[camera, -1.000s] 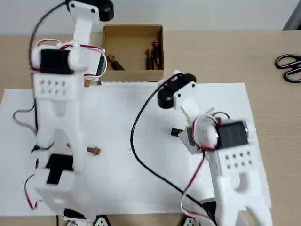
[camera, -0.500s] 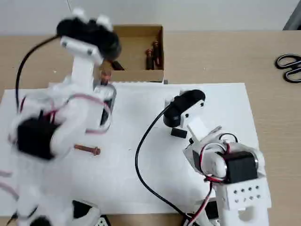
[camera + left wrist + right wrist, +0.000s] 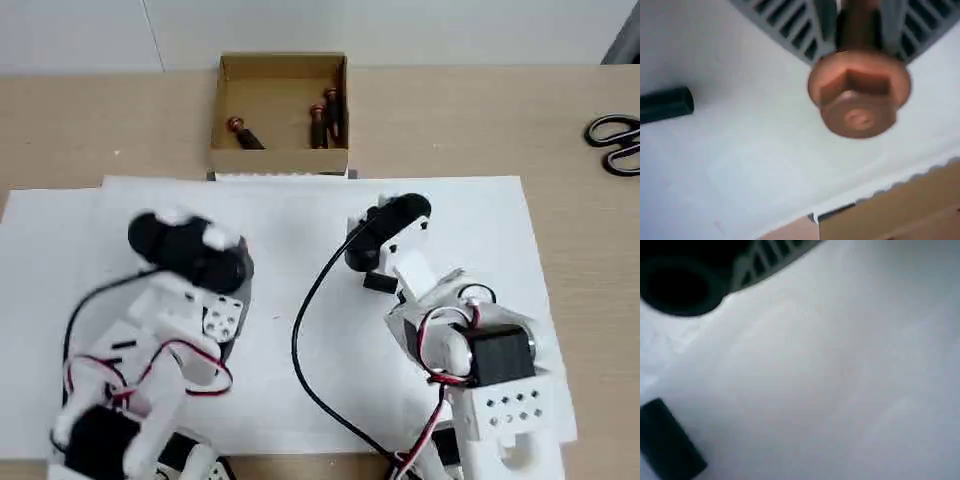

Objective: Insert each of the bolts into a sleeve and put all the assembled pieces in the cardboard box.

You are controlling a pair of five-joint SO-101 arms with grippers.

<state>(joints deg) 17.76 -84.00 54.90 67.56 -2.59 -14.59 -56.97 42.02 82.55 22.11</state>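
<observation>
The copper bolt (image 3: 859, 95) is in the left gripper (image 3: 860, 22). Its shank is clamped between the 2 grey ribbed jaws, and its flanged hex head sticks out over the white paper (image 3: 765, 165). Past the paper's edge, the left wrist view catches a wall of the cardboard box (image 3: 900, 215).

The sleeve (image 3: 675, 285), black and hollow, is seen end-on against a ribbed jaw of the right gripper (image 3: 715, 267), which appears closed on it. A loose sleeve (image 3: 670, 445) lies flat on the paper near it, not touching.

In the high view the box stands at the top centre of the frame, just beyond the paper's far edge. It holds 3 assembled pieces. 1 piece (image 3: 243, 133) lies tilted at the box's left side. The other 2, a pair (image 3: 325, 115), lie side by side at its right.

The left arm (image 3: 150, 350) is folded low in the lower left of the frame. Its black wrist camera (image 3: 190, 252) faces down, and its links are bunched close over the paper. The right arm (image 3: 470, 350) fills the lower right and leans toward the centre. Its black camera (image 3: 388, 225) sits just right of the frame's middle, and a black cable (image 3: 300, 340) loops from it down to the bottom edge.

Scissors (image 3: 615, 140) lie on the wooden table (image 3: 450, 110) at the right edge of the frame, well apart from the paper.
</observation>
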